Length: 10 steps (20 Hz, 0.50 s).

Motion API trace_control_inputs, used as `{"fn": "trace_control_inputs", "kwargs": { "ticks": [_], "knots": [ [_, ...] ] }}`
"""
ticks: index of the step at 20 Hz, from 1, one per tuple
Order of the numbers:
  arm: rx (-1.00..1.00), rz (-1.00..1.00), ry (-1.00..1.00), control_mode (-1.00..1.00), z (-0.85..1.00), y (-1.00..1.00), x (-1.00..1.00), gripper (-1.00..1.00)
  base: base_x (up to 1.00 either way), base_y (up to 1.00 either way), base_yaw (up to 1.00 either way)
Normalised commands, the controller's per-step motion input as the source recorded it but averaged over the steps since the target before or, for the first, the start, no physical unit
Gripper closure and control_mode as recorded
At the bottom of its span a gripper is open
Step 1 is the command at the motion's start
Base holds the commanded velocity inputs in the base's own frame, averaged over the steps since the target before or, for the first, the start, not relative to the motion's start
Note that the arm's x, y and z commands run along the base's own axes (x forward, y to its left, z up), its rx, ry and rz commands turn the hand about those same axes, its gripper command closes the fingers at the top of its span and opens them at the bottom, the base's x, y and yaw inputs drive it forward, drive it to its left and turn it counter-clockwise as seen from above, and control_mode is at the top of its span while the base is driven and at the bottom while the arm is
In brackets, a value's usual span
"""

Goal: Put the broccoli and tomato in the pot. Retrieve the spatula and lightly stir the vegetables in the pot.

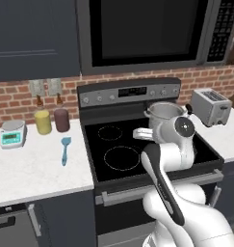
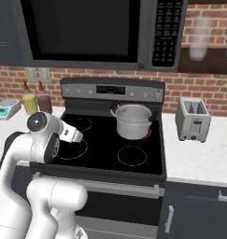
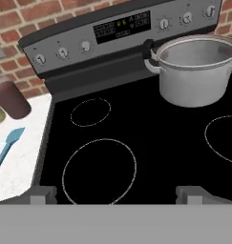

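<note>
Spatula (image 1: 65,149), light blue with its blade toward the wall, lies flat on the white counter (image 1: 36,173) left of the stove, well apart from the pot; in the hand view its blade shows at the left edge (image 3: 7,145). Further left on that counter sits a small kitchen scale (image 1: 12,133) with a green display, and behind the spatula, near the brick wall, stand a yellow jar (image 1: 43,121) and a maroon jar (image 1: 62,119) side by side. The black glass stovetop (image 1: 137,154) comes next, its left burner rings bare, with a grey control panel (image 1: 130,94) of knobs and a small display along the back. Above the front left of the stovetop hangs the gripper (image 3: 115,198), its two finger tips set wide apart with nothing between them, looking down over the front left ring. On the back right burner stands the shiny steel pot (image 2: 132,120), upright, with small side handles; what lies inside it cannot be made out, though in the right base view a small patch of red shows at the foot of its right side. Right of the stove, on the other stretch of white counter, sits a silver toaster (image 2: 192,120). A dark microwave (image 2: 87,30) hangs above the stove.
</note>
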Motion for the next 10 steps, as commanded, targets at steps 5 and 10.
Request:
{"fn": "trace_control_inputs", "kwargs": {
  "ticks": [5, 10],
  "knots": [
    [0.00, 0.00, 0.00, 1.00, 0.00, 0.00, 0.00, -1.00, -0.23, 1.00, 0.00],
    [0.00, 0.00, 0.00, 1.00, 0.00, 0.00, 0.00, -1.00, 0.01, 0.72, 0.00]
  ]
}}
